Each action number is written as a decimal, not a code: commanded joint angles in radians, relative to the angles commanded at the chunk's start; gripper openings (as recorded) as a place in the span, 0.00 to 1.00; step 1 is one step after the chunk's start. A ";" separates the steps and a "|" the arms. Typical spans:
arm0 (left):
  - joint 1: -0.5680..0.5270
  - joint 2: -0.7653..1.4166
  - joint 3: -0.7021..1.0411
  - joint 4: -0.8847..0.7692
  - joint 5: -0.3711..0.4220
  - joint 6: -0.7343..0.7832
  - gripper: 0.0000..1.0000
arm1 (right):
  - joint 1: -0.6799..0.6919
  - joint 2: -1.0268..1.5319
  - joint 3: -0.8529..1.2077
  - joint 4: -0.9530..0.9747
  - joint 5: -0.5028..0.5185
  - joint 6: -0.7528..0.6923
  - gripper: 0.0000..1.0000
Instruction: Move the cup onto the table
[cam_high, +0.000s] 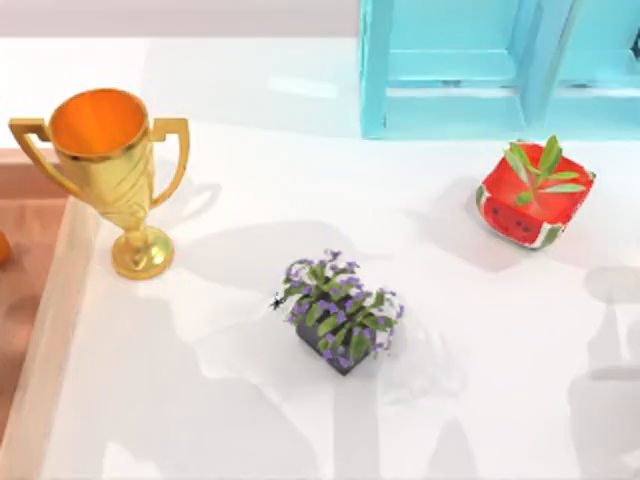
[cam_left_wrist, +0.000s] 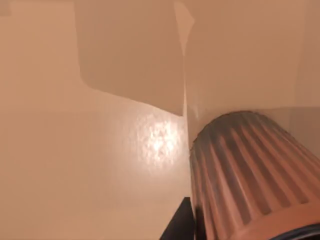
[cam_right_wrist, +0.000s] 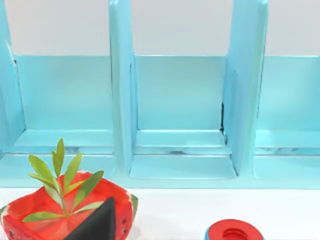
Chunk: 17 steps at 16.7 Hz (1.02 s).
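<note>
The cup (cam_left_wrist: 245, 165), copper-toned with a ribbed side, sits very close in the left wrist view. My left gripper (cam_left_wrist: 225, 232) is shut on it, and one dark finger (cam_left_wrist: 179, 226) lies against its side while the other finger is hidden. Behind the cup lies an orange-brown surface (cam_left_wrist: 75, 150). The white table (cam_high: 300, 420) spreads across the top view. In the right wrist view, the dark finger (cam_right_wrist: 100, 225) of my right gripper stands off to one side, open, in front of a watermelon pot (cam_right_wrist: 60, 220).
On the table stand a gold trophy (cam_high: 110, 170), a purple-flowered plant (cam_high: 340, 315) and a watermelon-patterned pot (cam_high: 535, 195). A turquoise cabinet (cam_high: 500, 70) lines the back. A wooden surface (cam_high: 25, 300) borders the left edge. A red disc with a blue rim (cam_right_wrist: 234, 233) lies near the cabinet.
</note>
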 joint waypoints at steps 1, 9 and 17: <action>0.000 0.000 0.000 0.000 0.000 0.000 0.10 | 0.000 0.000 0.000 0.000 0.000 0.000 1.00; 0.000 0.000 0.000 0.000 0.000 0.000 0.00 | 0.000 0.000 0.000 0.000 0.000 0.000 1.00; -0.029 -0.032 0.064 -0.084 0.008 -0.041 0.00 | 0.000 0.000 0.000 0.000 0.000 0.000 1.00</action>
